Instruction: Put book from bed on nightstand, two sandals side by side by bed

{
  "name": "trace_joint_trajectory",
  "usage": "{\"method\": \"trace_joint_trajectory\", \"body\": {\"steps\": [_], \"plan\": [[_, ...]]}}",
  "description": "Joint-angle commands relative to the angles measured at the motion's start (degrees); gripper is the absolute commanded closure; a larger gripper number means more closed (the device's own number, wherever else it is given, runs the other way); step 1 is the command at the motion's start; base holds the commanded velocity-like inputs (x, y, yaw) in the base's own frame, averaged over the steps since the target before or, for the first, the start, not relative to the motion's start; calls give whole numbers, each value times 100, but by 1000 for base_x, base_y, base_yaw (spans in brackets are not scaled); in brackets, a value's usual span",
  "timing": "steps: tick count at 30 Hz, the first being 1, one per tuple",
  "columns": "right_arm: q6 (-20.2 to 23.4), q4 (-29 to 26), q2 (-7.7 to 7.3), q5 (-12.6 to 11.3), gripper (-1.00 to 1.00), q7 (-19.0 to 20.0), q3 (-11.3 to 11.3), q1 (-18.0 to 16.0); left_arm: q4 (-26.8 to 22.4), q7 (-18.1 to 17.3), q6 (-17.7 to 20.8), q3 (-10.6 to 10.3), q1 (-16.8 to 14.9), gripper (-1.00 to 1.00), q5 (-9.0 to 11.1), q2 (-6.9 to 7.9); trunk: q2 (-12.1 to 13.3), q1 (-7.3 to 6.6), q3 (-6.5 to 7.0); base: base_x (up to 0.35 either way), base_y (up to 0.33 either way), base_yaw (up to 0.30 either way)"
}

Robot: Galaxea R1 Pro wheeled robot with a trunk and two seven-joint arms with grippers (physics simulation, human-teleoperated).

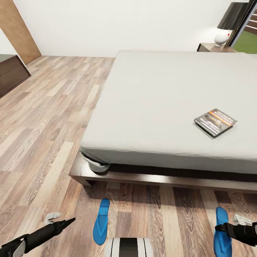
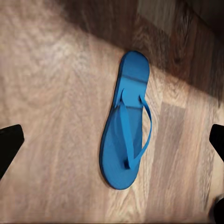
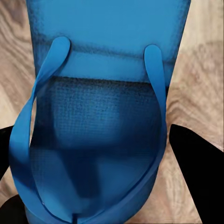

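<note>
Only lettering I see: book (image 1: 215, 122) on bed (image 1: 157, 103), head view. Orange band across cover carries pale print, too small and blurred for me to read. No words made out there. Sandal (image 2: 126, 122) in left wrist view: plain blue, no brand or mark legible. Sandal (image 3: 93, 121) in right wrist view: plain blue too, textured footbed, no print I can read.

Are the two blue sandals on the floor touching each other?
Apart. The head view shows one sandal near the robot's left arm and the other sandal far across by the right arm, with bare floor between them.
</note>
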Motion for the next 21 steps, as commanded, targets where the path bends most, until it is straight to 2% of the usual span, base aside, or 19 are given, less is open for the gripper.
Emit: {"method": "trace_joint_trajectory", "body": {"steps": [1, 5, 10, 14, 17, 19, 21], "plan": [[46, -9, 11, -12, 100, -77, -17, 0, 1, -25, 41, 45, -4, -100, -32, -4, -2, -1, -4, 0, 292, 0], [46, -9, 90, -6, 100, -256, -11, -2, 1, -33, 41, 46, -4, -100, -33, -5, -2, -1, -4, 0, 292, 0], [44, -9, 134, -5, 100, -907, -10, -8, 1, -34, 41, 45, -4, -100, -33, -5, -2, -1, -4, 0, 292, 0], [33, -9, 149, -3, 100, -1111, -8, -9, 1, -34, 41, 39, -4, -100, -36, -5, -2, -1, -4, 0, 292, 0], [21, -16, 237, 0, 100, -1350, -4, -9, 1, -31, 41, 39, -4, -100, -37, -5, -2, -1, -4, 0, 292, 0], [-80, -23, 296, 2, 100, -1486, -2, -9, 1, -28, 41, 39, -4, -100, -37, -5, -2, -1, -4, 0, 292, 0], [-393, -20, 332, 23, 100, -1557, 4, -9, 1, -26, 41, 39, -4, -100, -37, -5, -2, -1, -4, 0, 292, 0]]}}
